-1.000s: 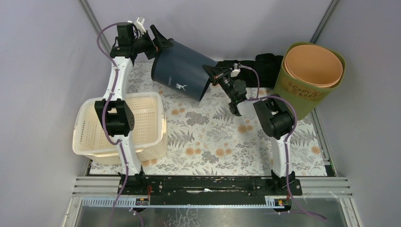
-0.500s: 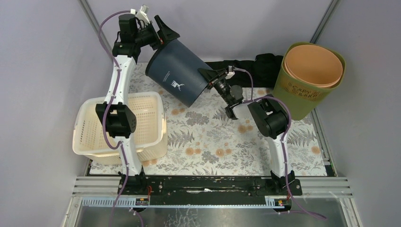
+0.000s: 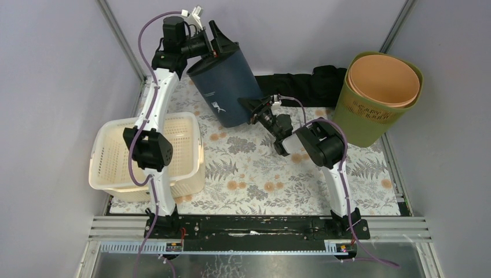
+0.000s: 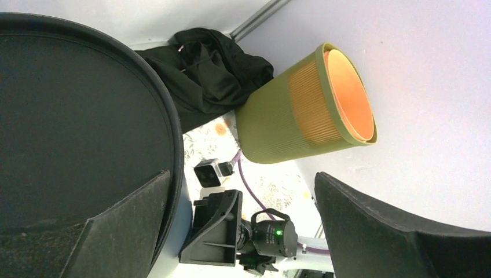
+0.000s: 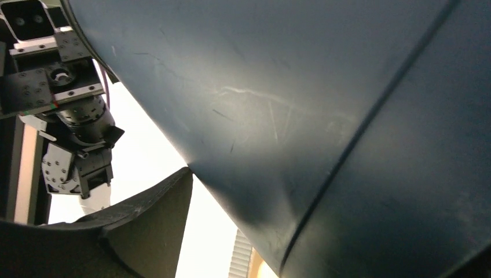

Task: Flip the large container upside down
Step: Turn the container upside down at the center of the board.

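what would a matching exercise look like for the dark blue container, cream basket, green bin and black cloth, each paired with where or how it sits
Things:
1. dark blue container
2. cream basket
3. green bin
4. black cloth

Places or states:
a. upright, far right corner
b. crumpled at the back, right of centre
c. near left side
d. tilted, rear middle

Pairs: 1-d, 2-c, 3-a, 4-b
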Controlling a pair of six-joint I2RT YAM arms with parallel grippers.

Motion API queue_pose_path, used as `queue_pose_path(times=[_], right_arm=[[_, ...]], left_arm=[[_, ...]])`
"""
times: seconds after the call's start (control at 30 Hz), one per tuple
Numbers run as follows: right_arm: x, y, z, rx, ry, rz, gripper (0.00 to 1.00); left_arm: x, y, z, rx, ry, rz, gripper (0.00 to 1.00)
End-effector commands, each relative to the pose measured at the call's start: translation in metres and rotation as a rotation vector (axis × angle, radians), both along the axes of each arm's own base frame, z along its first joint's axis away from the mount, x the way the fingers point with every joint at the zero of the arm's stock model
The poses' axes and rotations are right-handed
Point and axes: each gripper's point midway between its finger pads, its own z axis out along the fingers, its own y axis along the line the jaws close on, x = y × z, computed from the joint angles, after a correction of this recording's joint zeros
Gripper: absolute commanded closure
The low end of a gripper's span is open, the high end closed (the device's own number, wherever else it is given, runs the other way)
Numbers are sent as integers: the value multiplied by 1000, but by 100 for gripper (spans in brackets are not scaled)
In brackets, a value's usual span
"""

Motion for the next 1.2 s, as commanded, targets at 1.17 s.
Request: queue_pose_path(times=[1.17], right_arm=[[-76,-54,-117,-307,321,-53,0]], left_arm=[[-97,-58,-19,81,6,-151,0]])
